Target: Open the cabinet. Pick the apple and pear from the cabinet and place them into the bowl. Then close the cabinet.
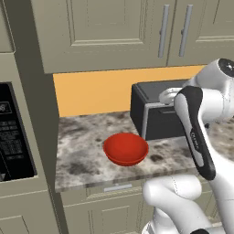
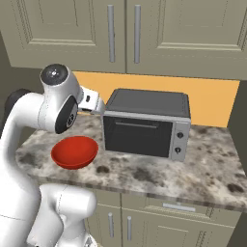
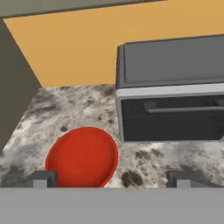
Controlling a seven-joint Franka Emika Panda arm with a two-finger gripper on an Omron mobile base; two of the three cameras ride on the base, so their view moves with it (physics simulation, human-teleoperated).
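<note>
The cabinet [image 1: 109, 23] [image 2: 62, 29] hangs above the counter with both doors shut, its two bar handles [image 1: 163, 31] [image 2: 111, 34] side by side. The apple and the pear are hidden. The red bowl [image 1: 125, 148] [image 2: 74, 152] [image 3: 83, 157] sits empty on the counter, left of a toaster oven. My gripper [image 3: 110, 180] is open, its fingertips [image 3: 41, 179] wide apart with nothing between them. It hovers above the counter's front, looking down at the bowl and the oven. My hand [image 2: 89, 102] is well below the cabinet handles.
A dark toaster oven [image 1: 155, 114] [image 2: 144, 125] [image 3: 175, 87] stands on the marbled counter [image 1: 82, 151] [image 2: 207, 164] against the orange wall. A tall unit with a black panel [image 1: 13, 132] borders the counter on the left. Low drawers and doors [image 2: 120, 224] run beneath.
</note>
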